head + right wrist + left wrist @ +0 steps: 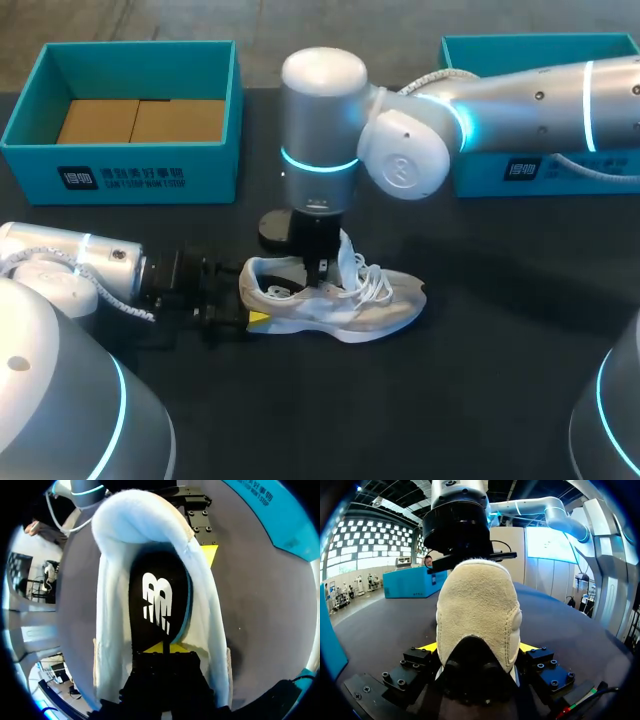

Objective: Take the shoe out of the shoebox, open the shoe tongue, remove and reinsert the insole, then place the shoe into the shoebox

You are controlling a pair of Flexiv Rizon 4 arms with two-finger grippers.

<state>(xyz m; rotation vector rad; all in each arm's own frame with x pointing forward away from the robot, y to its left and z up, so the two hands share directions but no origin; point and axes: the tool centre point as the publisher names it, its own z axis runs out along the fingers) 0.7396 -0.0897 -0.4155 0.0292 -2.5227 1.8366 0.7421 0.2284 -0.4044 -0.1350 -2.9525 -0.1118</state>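
A white shoe (335, 305) lies on its sole in the middle of the black table, heel toward my left arm, with its tongue (347, 255) standing up. My left gripper (255, 305) holds the heel, which sits between its wide-set yellow tips (479, 647). My right gripper (318, 270) points straight down into the shoe's opening. In the right wrist view its yellow tips (163, 648) are pressed together on the near end of the black insole (157, 595), which bears a white logo and lies inside the shoe (205, 610).
A teal shoebox (120, 175) with a brown cardboard floor stands open at the back left. A second teal box (540, 170) stands at the back right, partly behind my right arm. Bare black tabletop lies in front of the shoe.
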